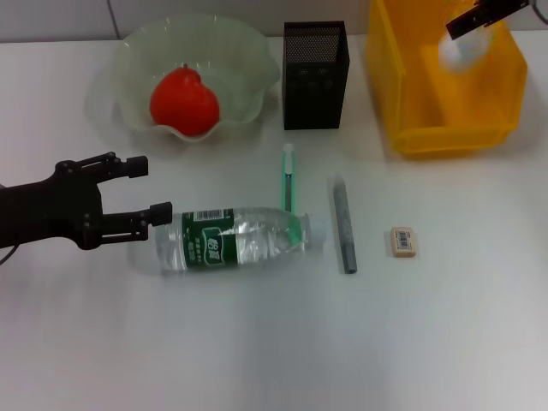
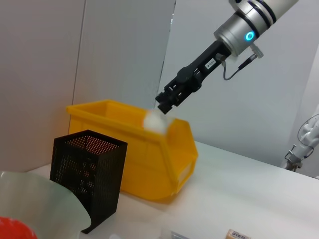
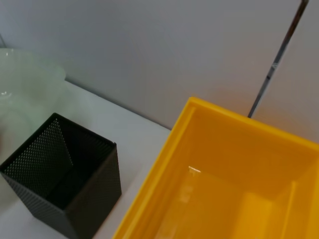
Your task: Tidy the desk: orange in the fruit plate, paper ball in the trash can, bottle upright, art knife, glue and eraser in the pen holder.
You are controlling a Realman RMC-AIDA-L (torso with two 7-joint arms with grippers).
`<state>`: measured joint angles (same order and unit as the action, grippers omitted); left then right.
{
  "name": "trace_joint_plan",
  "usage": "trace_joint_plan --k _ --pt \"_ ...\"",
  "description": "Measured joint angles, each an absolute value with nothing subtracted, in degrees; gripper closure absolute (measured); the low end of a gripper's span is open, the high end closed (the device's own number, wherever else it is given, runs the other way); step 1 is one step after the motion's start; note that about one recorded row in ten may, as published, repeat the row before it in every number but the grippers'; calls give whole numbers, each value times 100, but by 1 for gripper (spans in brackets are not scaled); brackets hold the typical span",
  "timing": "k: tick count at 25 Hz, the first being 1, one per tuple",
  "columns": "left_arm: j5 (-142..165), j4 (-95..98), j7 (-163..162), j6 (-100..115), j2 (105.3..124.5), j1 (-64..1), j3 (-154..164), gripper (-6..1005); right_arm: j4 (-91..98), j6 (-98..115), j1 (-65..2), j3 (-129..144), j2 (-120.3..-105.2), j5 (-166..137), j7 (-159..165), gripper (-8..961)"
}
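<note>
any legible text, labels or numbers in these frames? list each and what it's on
None can be read.
Bottle, lying on its side: the green label has white print and a barcode, too small to read.
Eraser: barcode-printed wrapper, digits too blurred to read.
Trash can, pen holder, fruit plate: no visible markings.

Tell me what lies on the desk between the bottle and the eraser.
In the head view, one thing lies between the bottle and the eraser: a grey stick, lying lengthwise. The desk on either side of it is bare.
</note>
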<state>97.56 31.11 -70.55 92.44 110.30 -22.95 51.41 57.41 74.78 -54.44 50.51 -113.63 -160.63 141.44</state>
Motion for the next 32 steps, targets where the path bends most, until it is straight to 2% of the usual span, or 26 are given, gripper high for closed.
trace_joint_plan --k 3,6,11,18,24,26,28,32 --pt "9756 3111 -7057 9242 11030 -2318 5145 138 5727 7155 -5348 5015 -11438 -15846 14033 331" --pt "9738 3111 -7057 9258 11032 -2343 5150 138 5761 6934 -5078 5005 -11452 -14970 13701 227" --pt "9709 3114 -7174 9325 11039 -2446 5148 138 5727 7132 -4071 5001 -11408 -12018 11790 116" --pt "9734 3205 -7510 9520 11096 -2765 5163 139 4738 8679 -3176 4991 -11304 -10432 9316 117" --pt "9864 3367 -7867 9504 11117 -3030 5184 139 3470 9142 -2932 4990 -11186 -10724 7970 119" --pt "9970 3449 -8044 9495 11107 -3102 5167 139 3319 9017 -2814 4989 -11195 -10841 7692 119" --pt "10079 3581 -8222 9492 11120 -3192 5160 139 3310 8825 -2670 4990 -11265 -10869 7475 119" --pt "10341 4027 -8671 9574 11248 -3531 5220 139 3259 8684 -2579 4992 -11311 -10890 7353 120"
